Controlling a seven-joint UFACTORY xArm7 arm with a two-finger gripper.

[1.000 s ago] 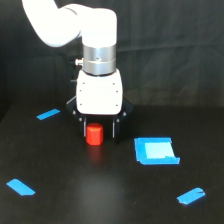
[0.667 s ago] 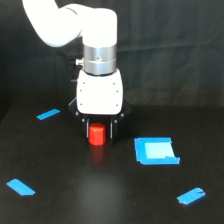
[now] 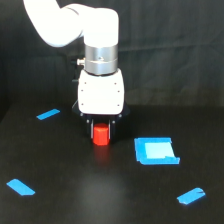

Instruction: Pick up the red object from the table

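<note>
The red object [image 3: 101,135] is a small red-orange block near the middle of the black table [image 3: 60,165] in the exterior view. It appears to rest on the surface, with a faint red reflection just below it. My white gripper [image 3: 101,133] hangs straight down over it from the white arm. Its dark fingers [image 3: 90,131] stand close against both sides of the block, shut on it. The gripper body ends above the block's top.
A blue square outline of tape [image 3: 156,150] lies to the exterior view's right of the block. Short blue tape strips lie at the back left [image 3: 48,114], front left [image 3: 20,187] and front right [image 3: 191,195]. A black curtain hangs behind.
The fingers have drawn in from a wide stance to the block's sides. The block has shifted slightly to the exterior view's right, under the gripper's centre. The gripper has stayed at about the same height.
</note>
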